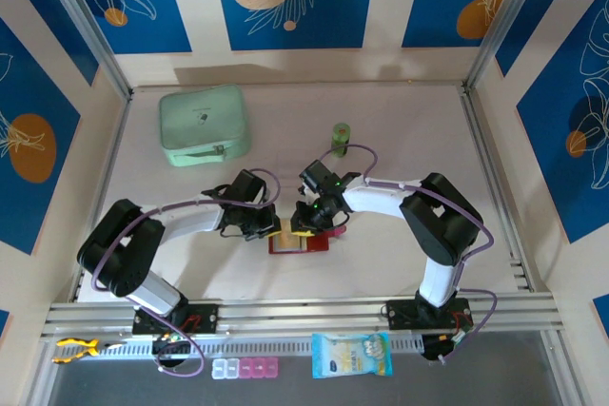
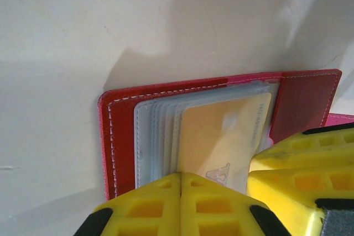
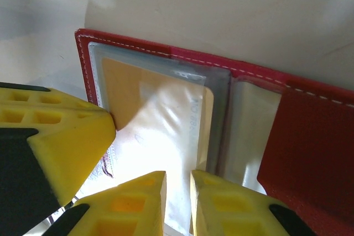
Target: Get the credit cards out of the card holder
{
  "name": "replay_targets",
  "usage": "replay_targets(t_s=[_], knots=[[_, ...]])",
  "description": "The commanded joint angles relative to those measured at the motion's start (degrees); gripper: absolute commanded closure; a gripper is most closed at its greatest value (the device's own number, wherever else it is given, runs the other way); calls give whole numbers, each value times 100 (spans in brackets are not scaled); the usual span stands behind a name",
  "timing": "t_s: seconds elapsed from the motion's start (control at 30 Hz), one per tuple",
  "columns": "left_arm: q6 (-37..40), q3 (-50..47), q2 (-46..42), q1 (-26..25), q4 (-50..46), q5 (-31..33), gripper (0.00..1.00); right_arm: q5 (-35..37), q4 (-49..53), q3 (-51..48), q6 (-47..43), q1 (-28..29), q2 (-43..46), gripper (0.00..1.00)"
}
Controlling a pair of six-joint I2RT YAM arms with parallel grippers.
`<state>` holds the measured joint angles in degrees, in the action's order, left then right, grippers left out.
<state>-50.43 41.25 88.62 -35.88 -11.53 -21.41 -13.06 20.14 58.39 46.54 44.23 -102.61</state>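
L claw (image 2: 181, 185) was shut tight, its yellow fingers (image 2: 141, 205) meeting w/ no gap. It was planted on the left part of the sleeve stack. That looked more like a hold-down than a grip, and I couldn't tell if any plastic was pinched betw. them. R claw (image 3: 177, 186) was almost closed, w/ just a thin slit left and the glossy edge of the top sleeve running into that slit. Whether it truly had hold of sleeve or card, I couldn't tell from my feeds.

Just beyond the fingers, the thin tan-yellow rectangular credit card (image 2: 218, 136) sat inside the top greyish clear plastic sleeve (image 2: 145, 142), most of its face under plastic. Several more sleeves were fanned beneath it; what they held I couldn't make out. All of that lay in the small dark red folding card holder (image 2: 119, 136), spread open and flat on the pale tabletop (image 2: 83, 37), betw. the two arms on the near side. The larger mint-green zip case (image 1: 204, 125) sat well apart, toward the far left.

Progress, my read: early. Holder open = done. Claws at the top sleeve = done. No card was out yet, so the extraction itself was all left: slide this one free, set it on the tabletop, then check the remaining sleeves.
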Motion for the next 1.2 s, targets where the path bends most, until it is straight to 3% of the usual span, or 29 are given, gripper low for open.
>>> replay_targets(t_s=[0.0, 0.37, 0.53, 0.87, 1.17], knots=[[123, -108, 68, -44, -218, 129, 93, -197, -67, 25, -81, 5, -146, 80], [13, -116, -465, -59, -315, 19, 89, -79, 38, -20, -93, -2, -190, 82], [-1, -201, -323, -105, -204, -80, 91, 2, 118, 35, -104, 2, -176, 82], [15, -422, -20, -104, -106, 66, 94, 316, 441, 94, -181, 7, 7, 70], [-43, -531, -93, -105, -69, 110, 94, 515, 638, 100, -259, -11, 171, 67]])
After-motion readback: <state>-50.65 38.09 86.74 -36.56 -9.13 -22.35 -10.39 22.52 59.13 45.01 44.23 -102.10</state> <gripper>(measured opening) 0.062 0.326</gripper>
